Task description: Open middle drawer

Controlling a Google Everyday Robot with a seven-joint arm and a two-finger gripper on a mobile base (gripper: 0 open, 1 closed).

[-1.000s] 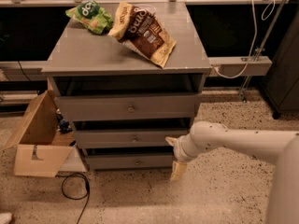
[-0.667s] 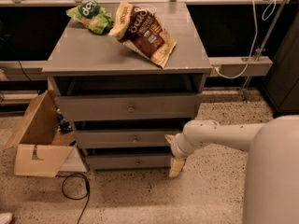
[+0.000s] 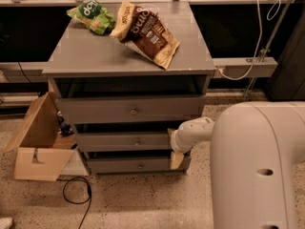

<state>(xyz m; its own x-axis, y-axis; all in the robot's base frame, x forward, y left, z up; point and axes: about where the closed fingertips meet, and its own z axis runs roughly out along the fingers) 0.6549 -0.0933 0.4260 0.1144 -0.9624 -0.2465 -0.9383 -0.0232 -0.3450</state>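
The middle drawer (image 3: 121, 141) is the grey medium-height front of the cabinet, with a small round metal knob (image 3: 137, 141) at its centre. A dark gap shows above its front. My gripper (image 3: 174, 147) is at the right end of this drawer front, well right of the knob. One tan finger (image 3: 170, 132) points up by the drawer's top corner and the other (image 3: 177, 161) hangs down over the bottom drawer's right end, so the gripper is open and holds nothing. My white arm (image 3: 257, 166) fills the lower right.
The top drawer (image 3: 128, 110) and bottom drawer (image 3: 136, 165) have the same knobs. A green bag (image 3: 93, 15) and a brown bag (image 3: 147, 32) lie on the cabinet top. An open cardboard box (image 3: 40, 144) and a black cable (image 3: 76, 194) are on the floor to the left.
The gripper has shifted slightly left and down along the right end of the drawer fronts. The arm's large white link has swung in and now covers the lower right.
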